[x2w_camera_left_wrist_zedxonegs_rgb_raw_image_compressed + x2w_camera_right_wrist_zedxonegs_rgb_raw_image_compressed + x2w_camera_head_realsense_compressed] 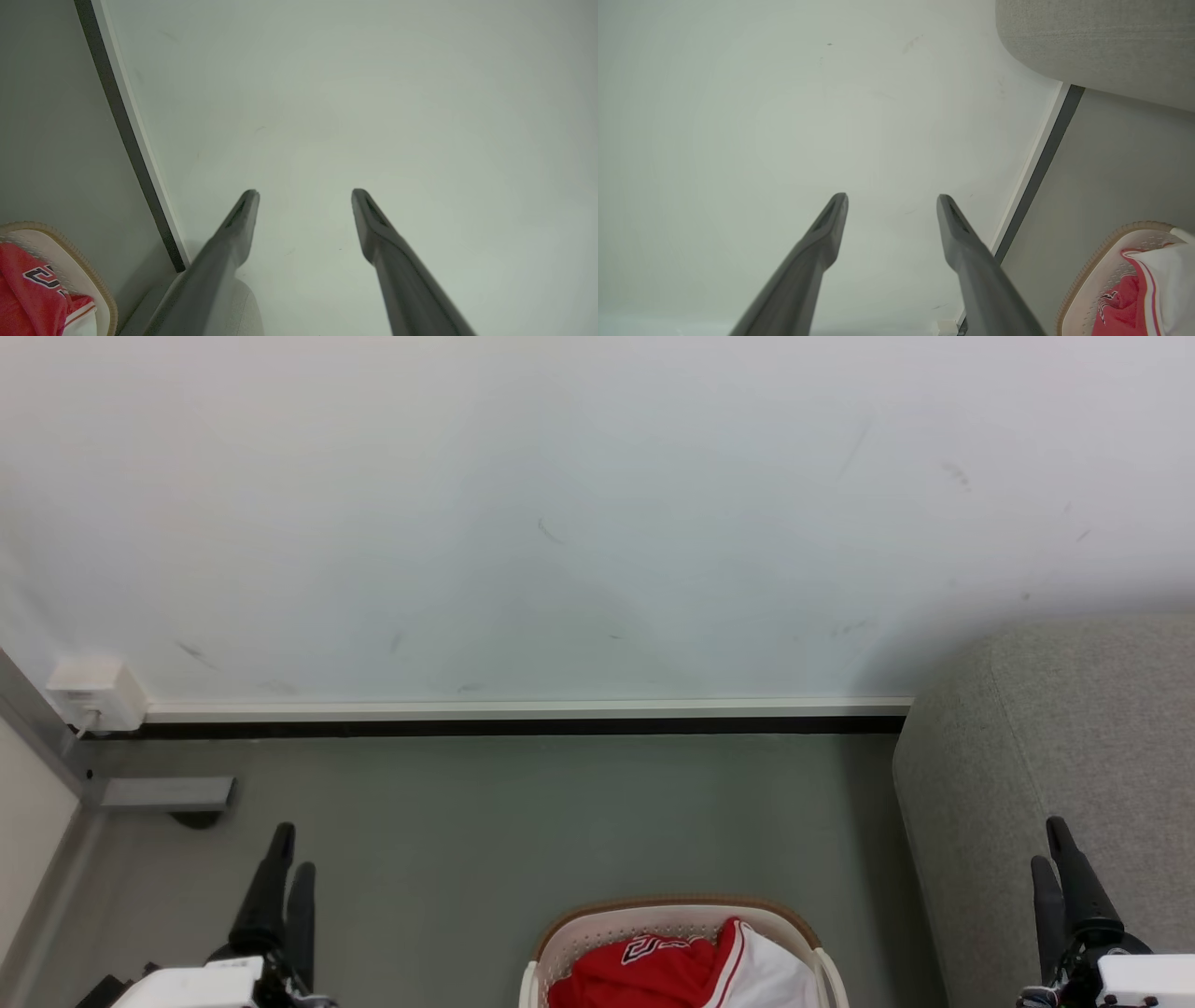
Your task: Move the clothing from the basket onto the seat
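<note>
Honestly, nothing's been grabbed yet. The left gripper (304, 191) and right gripper (892, 196) are both spread wide with nothing in them, pointing at the wall (560, 523). The clothing (653, 971) is bunched up in the basket (672, 903) on the floor (560, 803) between them. The seat (1074, 756) is off to the right.

My worries: the fabric's floppy, so a shallow pinch might lift one layer and drop the rest. A finger could also catch the holes in the basket wall and drag the whole thing. And the basket sits at the very bottom of the head view, so reaching down looks half blind.
</note>
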Robot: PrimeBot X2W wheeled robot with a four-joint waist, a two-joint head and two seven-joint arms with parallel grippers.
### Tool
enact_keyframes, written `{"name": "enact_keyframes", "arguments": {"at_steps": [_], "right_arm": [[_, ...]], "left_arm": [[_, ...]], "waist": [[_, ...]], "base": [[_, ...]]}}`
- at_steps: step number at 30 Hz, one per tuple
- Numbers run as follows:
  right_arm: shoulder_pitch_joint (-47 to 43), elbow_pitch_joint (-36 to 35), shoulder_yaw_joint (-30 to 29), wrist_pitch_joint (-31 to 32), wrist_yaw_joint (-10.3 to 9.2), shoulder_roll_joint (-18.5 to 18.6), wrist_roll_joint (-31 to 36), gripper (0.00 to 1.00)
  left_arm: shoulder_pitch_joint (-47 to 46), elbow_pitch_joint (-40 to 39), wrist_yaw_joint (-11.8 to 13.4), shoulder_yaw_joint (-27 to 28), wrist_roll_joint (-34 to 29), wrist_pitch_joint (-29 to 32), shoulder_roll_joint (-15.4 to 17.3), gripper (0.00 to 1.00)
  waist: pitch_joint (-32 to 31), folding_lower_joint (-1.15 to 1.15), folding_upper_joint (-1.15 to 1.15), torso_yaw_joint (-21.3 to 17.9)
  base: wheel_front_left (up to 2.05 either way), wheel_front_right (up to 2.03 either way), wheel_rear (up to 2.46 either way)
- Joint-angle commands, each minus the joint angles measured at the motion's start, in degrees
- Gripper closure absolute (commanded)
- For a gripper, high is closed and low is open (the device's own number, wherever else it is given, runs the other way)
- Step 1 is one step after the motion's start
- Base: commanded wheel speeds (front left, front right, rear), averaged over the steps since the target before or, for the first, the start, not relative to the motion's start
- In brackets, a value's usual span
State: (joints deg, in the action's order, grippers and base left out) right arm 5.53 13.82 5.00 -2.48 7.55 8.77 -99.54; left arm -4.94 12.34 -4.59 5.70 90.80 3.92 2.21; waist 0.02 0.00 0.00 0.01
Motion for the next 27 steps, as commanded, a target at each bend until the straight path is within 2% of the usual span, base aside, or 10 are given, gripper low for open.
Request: {"name": "enact_keyframes", "arguments": {"at_steps": [1,11,27], "right_arm": [[1.3,-1.5,0.1,-0.4,0.00,0.3,1.0,0.00],[2.2,-2.9,2.2,-2.5,-0.01,1.0,7.7,0.00],[2.6,-4.4,4.8,-4.8,-0.03,1.0,25.8,0.00]], "left_arm": [[-1.5,-1.4,-0.4,0.0,-0.9,-0.5,0.3,0.00],[-1.5,-3.6,-0.7,0.3,-9.6,-3.1,0.4,0.00],[-1.1,-5.2,-0.8,0.7,-29.1,-6.8,0.5,0.00]], "waist": [[0.0,0.00,0.00,0.0],[-0.1,0.00,0.00,-0.1],[-0.4,0.00,0.00,-0.2]], "base": [[0.00,0.00,0.00],[0.00,0.00,0.00],[0.00,0.00,0.00]]}}
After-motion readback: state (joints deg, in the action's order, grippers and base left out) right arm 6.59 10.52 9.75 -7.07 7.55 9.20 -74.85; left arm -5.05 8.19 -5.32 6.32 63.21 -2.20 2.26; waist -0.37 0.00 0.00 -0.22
